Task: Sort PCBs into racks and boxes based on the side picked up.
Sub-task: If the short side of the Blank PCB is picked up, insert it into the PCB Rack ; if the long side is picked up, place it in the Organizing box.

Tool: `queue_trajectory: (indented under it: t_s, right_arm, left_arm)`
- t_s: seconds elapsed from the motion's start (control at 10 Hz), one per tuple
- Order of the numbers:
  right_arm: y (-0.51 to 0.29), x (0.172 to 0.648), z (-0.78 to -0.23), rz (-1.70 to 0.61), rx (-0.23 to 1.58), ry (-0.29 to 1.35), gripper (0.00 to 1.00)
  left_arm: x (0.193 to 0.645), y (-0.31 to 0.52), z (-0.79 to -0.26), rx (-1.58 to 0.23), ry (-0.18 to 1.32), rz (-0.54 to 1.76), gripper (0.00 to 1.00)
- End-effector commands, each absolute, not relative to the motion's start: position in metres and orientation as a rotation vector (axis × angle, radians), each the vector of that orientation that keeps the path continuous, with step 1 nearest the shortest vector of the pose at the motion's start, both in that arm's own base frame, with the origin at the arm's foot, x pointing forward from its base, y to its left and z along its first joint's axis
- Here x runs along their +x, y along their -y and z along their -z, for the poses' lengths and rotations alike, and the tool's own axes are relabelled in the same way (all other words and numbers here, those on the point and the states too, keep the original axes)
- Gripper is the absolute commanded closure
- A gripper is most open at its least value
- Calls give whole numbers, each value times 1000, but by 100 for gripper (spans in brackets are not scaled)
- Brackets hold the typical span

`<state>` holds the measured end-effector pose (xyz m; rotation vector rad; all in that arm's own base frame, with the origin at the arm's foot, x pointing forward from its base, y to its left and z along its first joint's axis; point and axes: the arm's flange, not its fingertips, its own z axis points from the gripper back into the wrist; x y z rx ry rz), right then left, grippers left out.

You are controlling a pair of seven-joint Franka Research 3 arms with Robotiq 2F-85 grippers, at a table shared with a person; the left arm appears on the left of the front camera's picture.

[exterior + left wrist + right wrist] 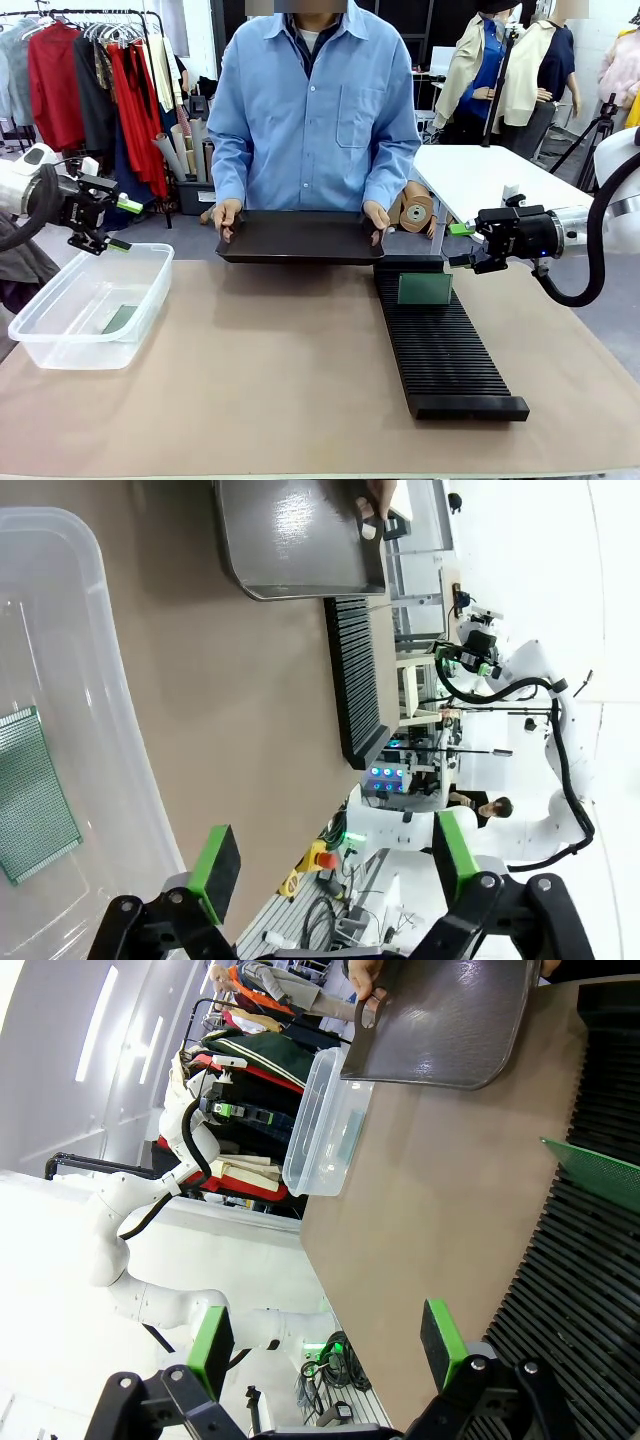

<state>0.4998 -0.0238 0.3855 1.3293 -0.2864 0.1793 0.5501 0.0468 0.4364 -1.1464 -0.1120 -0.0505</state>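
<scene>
1. Nearest the front camera, a long narrow black ribbed rack (440, 340) is seen lying on the tan-covered table (270, 380), with one small thin green rectangular circuit board (424, 289) standing upright in a slot at its far end. To the left, a clear rectangular plastic tub (90, 305) is seen holding a second flat green board (119, 319), lying on its floor. Beyond them, a shallow black tray with a raised rim (300, 238) is held off the table by the person's two hands (227, 216); nothing can be made out on it. The left gripper (122, 224) hangs above the tub's far edge and the right gripper (460, 245) just to the right of the rack's far end, both spread wide and empty.

2. From the left wrist, the green-padded fingers (215, 865) are shown well parted over the tub's rim (120, 710), with nothing between them. The board in the tub (35, 795) is seen flat, its face finely perforated.

3. From the right wrist, the fingers (443, 1340) are likewise parted beside the rack's ribs (590, 1290), and the slotted board (595, 1172) is seen edge-on.

4. The boards are judged light, stiff and thin, and probably smooth-faced; a hold across opposite edges is advised, since a board lying flat offers little to pinch.
</scene>
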Motion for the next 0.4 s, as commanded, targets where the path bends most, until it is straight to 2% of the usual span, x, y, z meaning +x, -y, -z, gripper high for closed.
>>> queue_trajectory:
  t_s: [0.0, 0.3]
  right_arm:
    - [23, 501, -388, -180, 1333, 293, 0]
    - [23, 501, -388, -180, 1333, 293, 0]
  left_arm:
    - [549, -47, -439, -1147, 113, 54, 0]
    - [549, -47, -439, -1147, 113, 54, 0]
